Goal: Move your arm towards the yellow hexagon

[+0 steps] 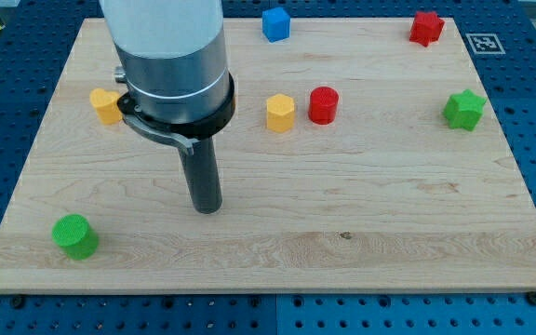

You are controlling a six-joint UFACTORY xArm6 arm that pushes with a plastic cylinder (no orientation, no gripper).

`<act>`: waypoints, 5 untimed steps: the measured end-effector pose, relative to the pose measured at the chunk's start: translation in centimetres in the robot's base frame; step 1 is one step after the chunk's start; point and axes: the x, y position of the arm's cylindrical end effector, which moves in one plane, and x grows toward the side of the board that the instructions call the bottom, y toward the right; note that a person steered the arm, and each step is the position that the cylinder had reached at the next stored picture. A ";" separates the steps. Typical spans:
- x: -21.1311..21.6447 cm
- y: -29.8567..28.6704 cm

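Observation:
The yellow hexagon [280, 113] stands on the wooden board [342, 233] a little above its middle, touching or nearly touching a red cylinder [324, 105] on its right. My tip [207, 208] rests on the board below and to the left of the hexagon, roughly a hand's width away. The arm's thick grey body rises above the rod toward the view's top left. A second yellow block [106, 106] sits at the left, partly behind the arm's collar; its shape is not clear.
A green cylinder [74, 235] sits at the bottom left. A blue cube [275, 23] is at the top middle, a red star-like block [426, 27] at the top right, a green star-like block [464, 110] at the right edge.

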 end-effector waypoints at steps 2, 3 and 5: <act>-2.7 -1.3; -6.2 -3.9; -15.2 -5.5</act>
